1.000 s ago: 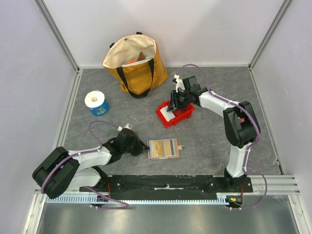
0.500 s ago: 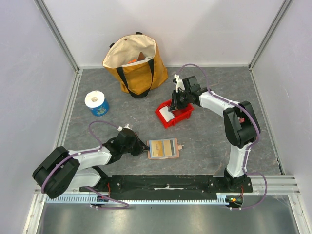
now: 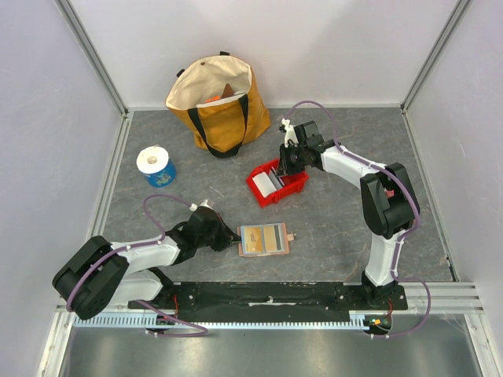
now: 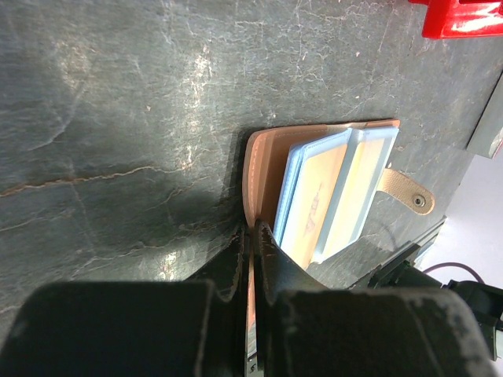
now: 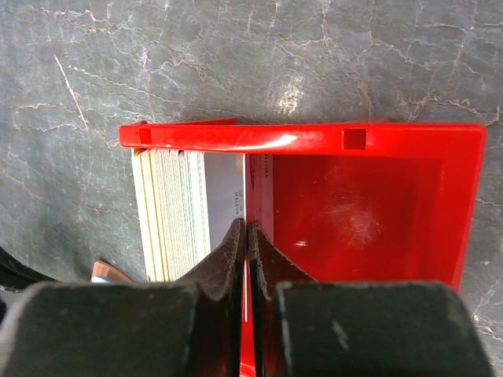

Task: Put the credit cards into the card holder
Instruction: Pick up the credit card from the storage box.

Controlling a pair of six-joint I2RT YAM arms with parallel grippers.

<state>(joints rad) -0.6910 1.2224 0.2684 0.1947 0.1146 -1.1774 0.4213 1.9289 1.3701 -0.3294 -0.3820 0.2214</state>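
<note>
Edged the right gripper [image 5: 246, 236] toward the red bin's [image 5: 299, 137] far side, clenched on one upright card's top edge, lengthwise along the fingers. Left the other credit cards [image 5: 169, 212] stacked just beside it inside the bin. Pinned the card holder [image 4: 263, 161], on the bin's near side, in the clamped left gripper [image 4: 253, 236]. Print unreadable.

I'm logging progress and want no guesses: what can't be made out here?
Right wrist view: the right gripper hides the lower part of the card stack in the red bin, so its count is unclear.
Left wrist view: the left gripper covers the edge of the wallet that it grips.
Top view: the walls of the bag hide most of its contents.
</note>
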